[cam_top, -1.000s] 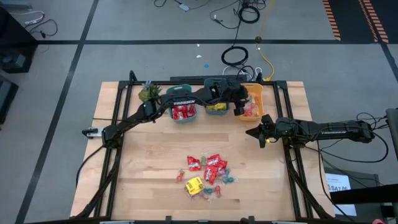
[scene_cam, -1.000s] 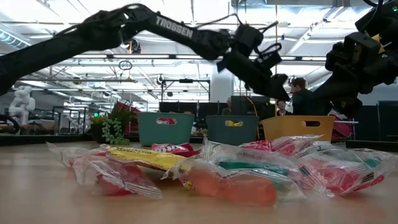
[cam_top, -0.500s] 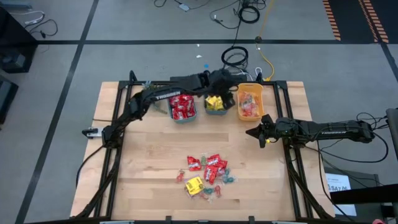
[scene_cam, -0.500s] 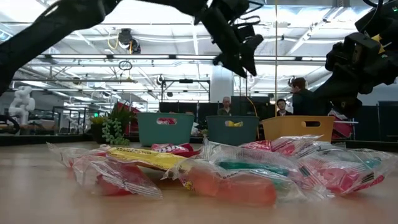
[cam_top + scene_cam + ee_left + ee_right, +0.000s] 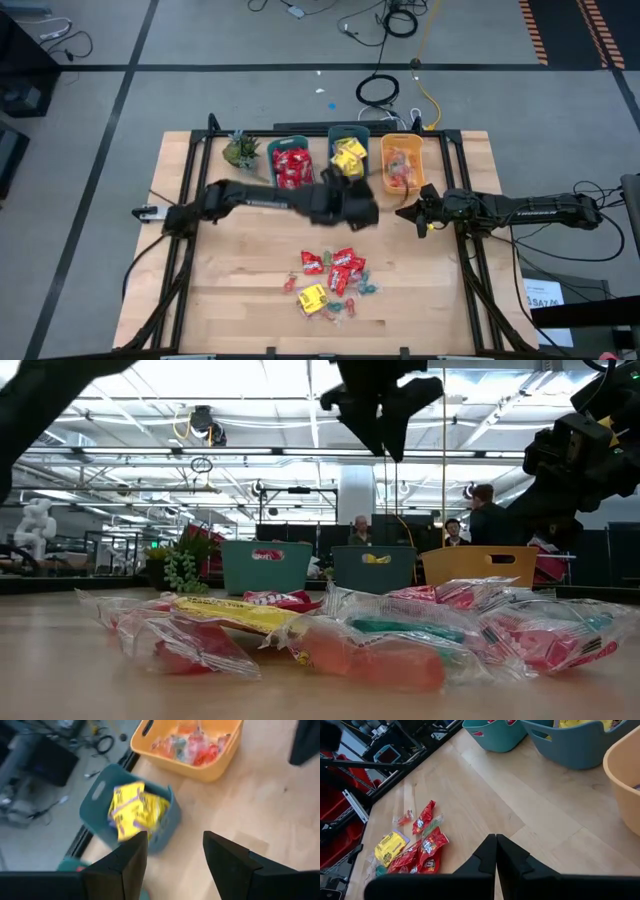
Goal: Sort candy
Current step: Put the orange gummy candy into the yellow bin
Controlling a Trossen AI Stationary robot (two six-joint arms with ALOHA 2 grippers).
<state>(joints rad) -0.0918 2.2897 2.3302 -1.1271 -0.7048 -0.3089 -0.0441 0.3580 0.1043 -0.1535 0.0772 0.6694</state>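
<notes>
Candy (image 5: 334,281) lies heaped near the bench's front edge, bare wood (image 5: 240,270) all around it; three bins line the back edge: red packets (image 5: 292,166), yellow packets (image 5: 348,158), twist-wrapped pieces (image 5: 402,167). Left gripper (image 5: 352,207) hangs empty, fingers apart, between bins and heap; right gripper (image 5: 402,212) waits clenched toward the right edge.

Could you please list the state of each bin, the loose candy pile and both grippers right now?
Left gripper: open, empty, above bare table near the bins.
Right gripper: shut, empty, waiting beside the orange bin.
Teal bin: holds red packets.
Blue bin: holds yellow packets.
Orange bin: holds small twist-wrapped pieces.
Candy pile: unsorted on the table.
</notes>
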